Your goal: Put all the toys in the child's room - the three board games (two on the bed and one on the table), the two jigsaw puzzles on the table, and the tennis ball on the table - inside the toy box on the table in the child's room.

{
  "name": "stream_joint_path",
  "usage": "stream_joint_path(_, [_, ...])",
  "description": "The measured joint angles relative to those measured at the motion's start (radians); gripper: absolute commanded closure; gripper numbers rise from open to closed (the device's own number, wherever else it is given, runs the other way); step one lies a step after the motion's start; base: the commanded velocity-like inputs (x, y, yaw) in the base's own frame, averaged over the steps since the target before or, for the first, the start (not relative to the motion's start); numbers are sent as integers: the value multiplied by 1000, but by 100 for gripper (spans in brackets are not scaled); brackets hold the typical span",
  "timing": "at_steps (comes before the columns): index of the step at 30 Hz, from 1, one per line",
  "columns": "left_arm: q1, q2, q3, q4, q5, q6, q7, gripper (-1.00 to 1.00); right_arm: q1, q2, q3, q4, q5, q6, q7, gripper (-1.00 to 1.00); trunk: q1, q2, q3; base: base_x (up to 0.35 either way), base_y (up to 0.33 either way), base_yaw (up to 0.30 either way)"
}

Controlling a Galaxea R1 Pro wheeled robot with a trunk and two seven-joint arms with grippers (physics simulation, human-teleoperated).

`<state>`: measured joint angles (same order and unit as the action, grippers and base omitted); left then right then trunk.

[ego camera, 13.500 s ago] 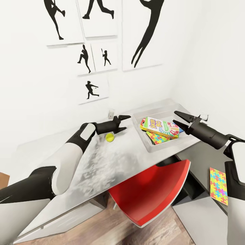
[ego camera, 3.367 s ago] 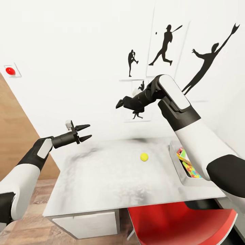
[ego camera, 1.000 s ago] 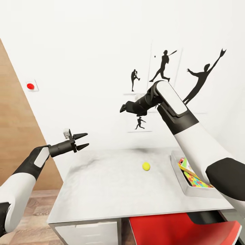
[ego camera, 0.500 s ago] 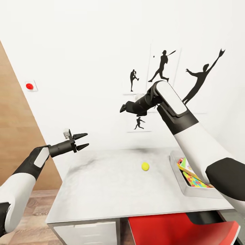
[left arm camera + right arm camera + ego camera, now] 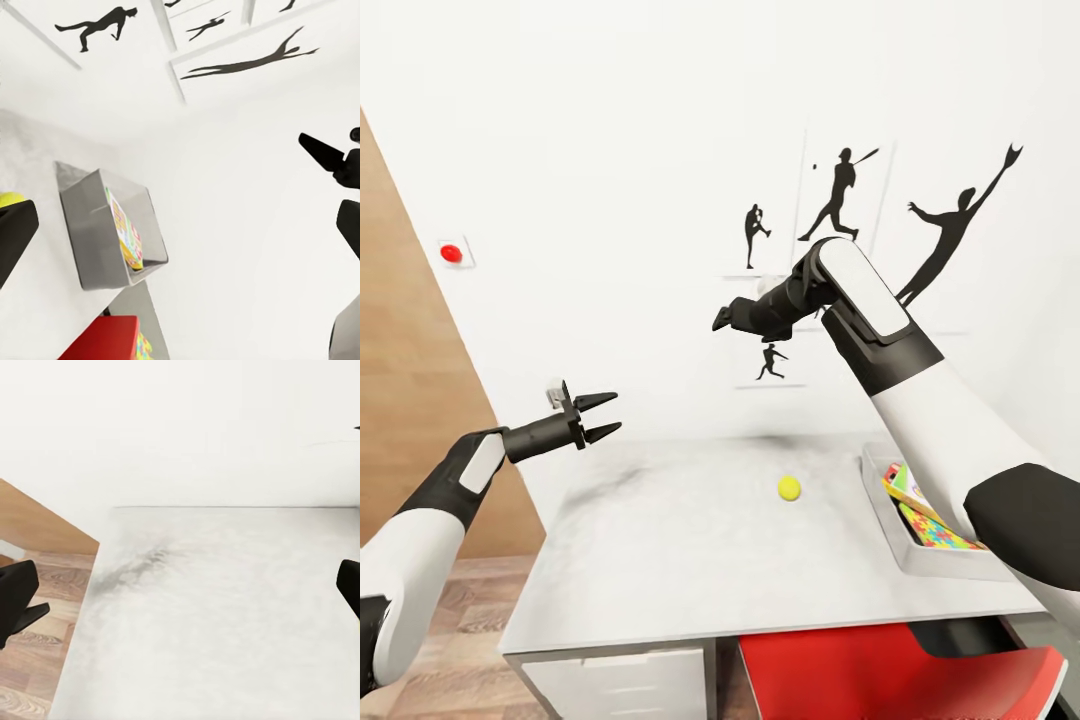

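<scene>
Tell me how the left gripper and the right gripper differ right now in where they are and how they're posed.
The left gripper hangs low past the table's left end, while the right gripper is raised high over the tabletop. The left gripper points toward the toy box; the right gripper points the opposite way. The left arm reaches out nearly straight; the right arm is sharply bent. Both are open and hold nothing, leaving the tennis ball untouched.

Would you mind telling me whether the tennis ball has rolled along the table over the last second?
No. The tennis ball keeps its place on the table, equally short of the toy box.
</scene>
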<state>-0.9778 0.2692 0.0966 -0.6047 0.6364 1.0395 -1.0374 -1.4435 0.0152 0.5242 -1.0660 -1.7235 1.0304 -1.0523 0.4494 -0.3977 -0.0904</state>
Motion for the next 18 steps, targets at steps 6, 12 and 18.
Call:
stream_joint_path(6, [9, 0, 0, 0, 0, 0, 0, -100, 1, 0, 0, 5, 1, 2, 1, -100, 0, 0, 2, -5, 8, 0])
stream_joint_path(12, [12, -1, 0, 0, 0, 0, 0, -100, 1, 3, 1, 73, 1, 11, 3, -100, 0, 0, 4, 0, 1, 0])
stream_joint_path(18, [13, -1, 0, 0, 0, 0, 0, -100, 2, 10, 3, 170, 10, 14, 4, -100, 0, 0, 4, 0, 0, 0])
